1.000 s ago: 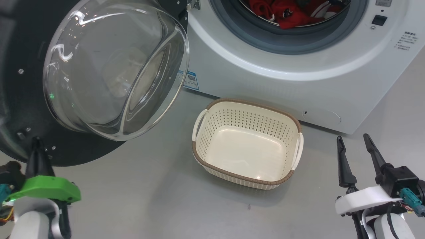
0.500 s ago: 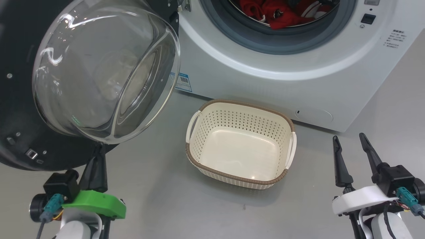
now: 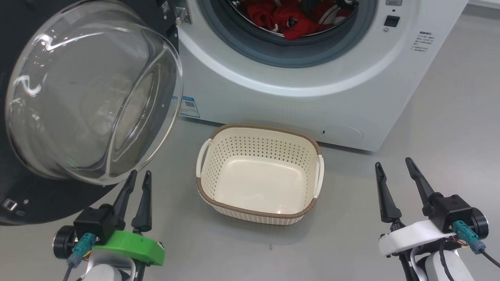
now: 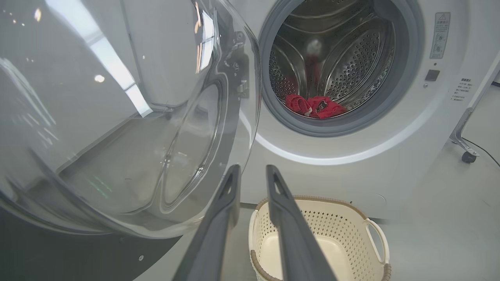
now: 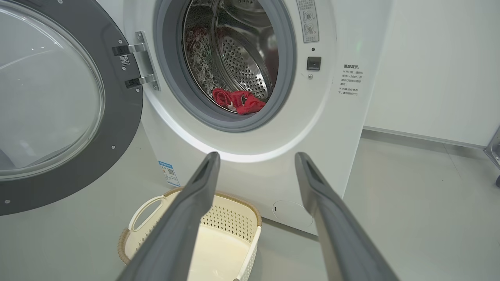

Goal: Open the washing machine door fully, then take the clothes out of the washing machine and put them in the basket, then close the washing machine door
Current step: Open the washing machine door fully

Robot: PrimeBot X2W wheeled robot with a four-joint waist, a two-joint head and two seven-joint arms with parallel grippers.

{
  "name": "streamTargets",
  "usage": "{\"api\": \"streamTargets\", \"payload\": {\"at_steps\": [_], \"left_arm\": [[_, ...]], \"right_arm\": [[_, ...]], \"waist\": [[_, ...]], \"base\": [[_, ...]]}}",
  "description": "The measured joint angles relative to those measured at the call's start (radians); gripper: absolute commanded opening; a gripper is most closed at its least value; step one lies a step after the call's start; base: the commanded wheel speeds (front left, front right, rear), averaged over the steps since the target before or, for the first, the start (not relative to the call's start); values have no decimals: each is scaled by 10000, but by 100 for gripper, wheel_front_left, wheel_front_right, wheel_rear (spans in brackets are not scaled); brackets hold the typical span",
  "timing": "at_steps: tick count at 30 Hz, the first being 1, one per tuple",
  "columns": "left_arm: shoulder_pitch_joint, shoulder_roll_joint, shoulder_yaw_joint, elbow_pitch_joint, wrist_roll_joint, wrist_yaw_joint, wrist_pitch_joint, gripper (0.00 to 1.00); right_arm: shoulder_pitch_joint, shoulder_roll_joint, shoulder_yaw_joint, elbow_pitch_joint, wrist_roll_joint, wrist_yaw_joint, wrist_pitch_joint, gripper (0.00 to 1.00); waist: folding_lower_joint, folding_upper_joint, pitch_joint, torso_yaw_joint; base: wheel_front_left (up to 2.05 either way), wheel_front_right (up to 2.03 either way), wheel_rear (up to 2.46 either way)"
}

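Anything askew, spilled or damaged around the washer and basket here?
Nothing stands out. The washing machine door hangs open, intact; the basket sits upright and empty on the floor; the clothes lie inside the washing machine.

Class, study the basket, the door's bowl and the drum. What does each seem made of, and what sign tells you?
Basket: likely smooth cream plastic, moulded holes, woven-look brown rim. Door's bowl: clear glossy glass, probably; sharp reflections. Drum: shiny perforated metal, seemingly steel.

Door (image 3: 90, 93) stands aside left; drum mouth (image 4: 336, 54) clear.
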Motion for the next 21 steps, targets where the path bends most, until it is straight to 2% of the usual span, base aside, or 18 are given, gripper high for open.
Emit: {"api": "streamTargets", "payload": {"at_steps": [1,10,21], "left_arm": [[3,0,-2,0,12,0,0,100],[112,12,84,19,33,17,0,100],[320,12,146,-13,92,121,-2,100]], "right_arm": [[3,0,58,-8,21,0,0,100],[72,2,533,-52,345,-29,0,100],[166,0,556,-293,466,-360,0,100]], "waist": [[0,0,-23,-85],[0,0,-237,-946],[0,0,-348,-1981]], "base": [[0,0,0],[0,0,0],[0,0,0]]}}
